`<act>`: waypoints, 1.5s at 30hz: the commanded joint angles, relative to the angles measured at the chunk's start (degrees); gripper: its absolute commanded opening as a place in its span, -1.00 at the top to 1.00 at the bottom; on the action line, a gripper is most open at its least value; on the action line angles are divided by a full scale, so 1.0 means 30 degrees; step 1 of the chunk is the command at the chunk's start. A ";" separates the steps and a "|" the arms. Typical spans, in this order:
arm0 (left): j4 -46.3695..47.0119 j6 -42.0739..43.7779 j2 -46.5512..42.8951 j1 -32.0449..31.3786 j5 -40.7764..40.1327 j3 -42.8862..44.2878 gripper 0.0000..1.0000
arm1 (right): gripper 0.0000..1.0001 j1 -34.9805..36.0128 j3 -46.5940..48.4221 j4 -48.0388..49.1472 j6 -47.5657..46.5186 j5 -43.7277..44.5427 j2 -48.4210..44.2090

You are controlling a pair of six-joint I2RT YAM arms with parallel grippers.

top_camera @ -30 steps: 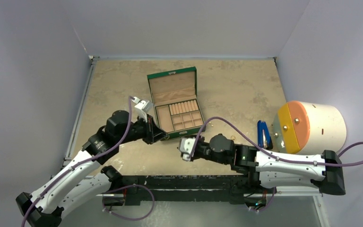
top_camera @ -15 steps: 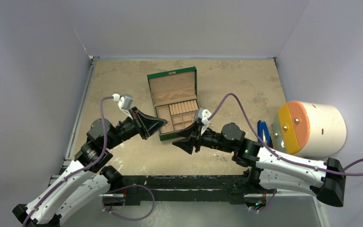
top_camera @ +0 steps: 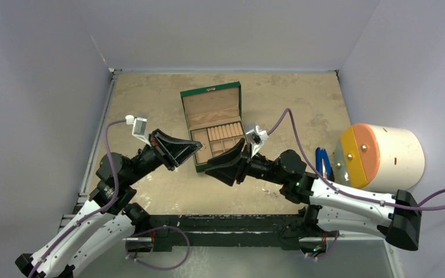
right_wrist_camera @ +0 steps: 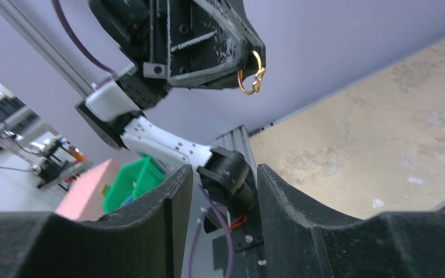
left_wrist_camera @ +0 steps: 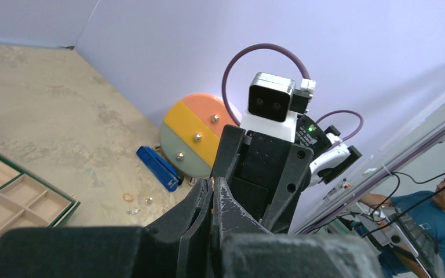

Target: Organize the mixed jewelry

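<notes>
Left gripper (left_wrist_camera: 213,185) is clamped tight on a small gold wire ring (right_wrist_camera: 251,73), held by its edge at the very tips. Right gripper (right_wrist_camera: 225,179) faces it, jaws abt half open, empty. Risk: a mistimed or off-centre handover drops the ring & it rolls away. Other loose gold and silver pieces (left_wrist_camera: 132,198) lie by the blue clip-like tool (left_wrist_camera: 157,169), right of the open green jewellery box (top_camera: 210,90).

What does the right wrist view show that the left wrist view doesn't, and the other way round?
Right wrist only: a gold ring, plainly pinched at the tip of the shut left end effector. Left wrist only: loose jewelry pieces on the table beside the blue tool, a corner of the green box, and the pastel drum. Both: the tan table and lilac wall.
</notes>
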 commanded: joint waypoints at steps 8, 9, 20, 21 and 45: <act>0.2819 -0.1637 -0.0830 -0.0090 0.0731 -0.0258 1.00 | 0.06 -0.0104 0.1917 0.4714 0.2016 0.0848 0.0518; 0.3003 -0.1744 -0.0869 -0.0068 0.0724 -0.0344 1.00 | 0.06 -0.0108 0.2103 0.4745 0.2020 0.0858 0.0662; 0.3303 -0.2200 -0.1405 -0.0093 0.1009 -0.0750 1.00 | 0.13 -0.0104 0.2926 0.5797 0.2160 0.0778 0.1720; 0.3220 -0.2144 -0.1443 -0.0069 0.0994 -0.0735 1.00 | 0.14 -0.0104 0.2943 0.5876 0.2229 0.0747 0.1786; 0.2848 -0.1709 -0.1502 -0.0087 0.1121 -0.0865 1.00 | 1.00 -0.0104 0.2506 0.6153 0.2321 0.1368 0.2012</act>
